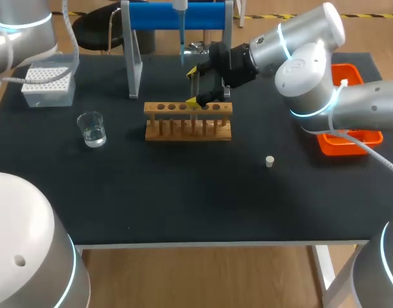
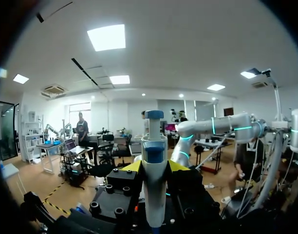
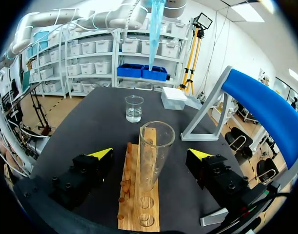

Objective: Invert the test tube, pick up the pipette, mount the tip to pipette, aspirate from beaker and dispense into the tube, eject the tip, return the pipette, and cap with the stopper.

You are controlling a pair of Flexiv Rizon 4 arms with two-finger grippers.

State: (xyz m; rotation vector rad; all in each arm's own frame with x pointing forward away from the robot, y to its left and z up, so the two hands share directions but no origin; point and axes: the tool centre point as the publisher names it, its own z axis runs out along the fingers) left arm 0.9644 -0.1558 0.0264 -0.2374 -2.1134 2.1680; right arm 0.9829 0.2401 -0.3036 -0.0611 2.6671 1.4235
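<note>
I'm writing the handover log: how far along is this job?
Done: the test tube stands mouth-up in the rack, between the open fingers of the right gripper. In hand: the left gripper holds the pipette, its tip mounted. Left: the tube looks empty, so at least dispensing, ejecting, returning and capping; the stopper lies on the table.
</note>
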